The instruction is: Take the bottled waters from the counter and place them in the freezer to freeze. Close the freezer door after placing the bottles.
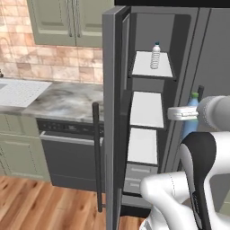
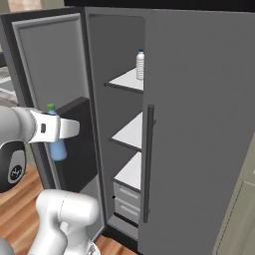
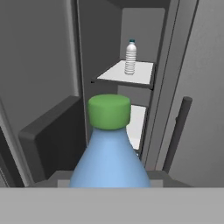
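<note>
gripper [image 2: 59, 130] is clamped on the blue bottle [image 3: 110, 159], held upright with its green cap [image 3: 109, 111] on top, in front of the open freezer [image 1: 148, 112] at roughly middle-shelf height, still outside the compartment. in the right base view the blue bottle hangs just beside the black dispenser housing [image 2: 74, 144] on the inner face of the freezer door [image 2: 47, 60], which stands swung wide open. the clear ribbed bottle [image 1: 155, 56] with a dark cap stands upright on the top white shelf [image 1: 152, 66] inside the freezer. two more white shelves and drawers sit below it. marbled counter [image 1: 63, 101] with the white drainboard [image 1: 20, 92] is off to the left, above the black-fronted dishwasher [image 1: 72, 155]. right-hand fridge door [image 2: 199, 129] is closed.
</note>
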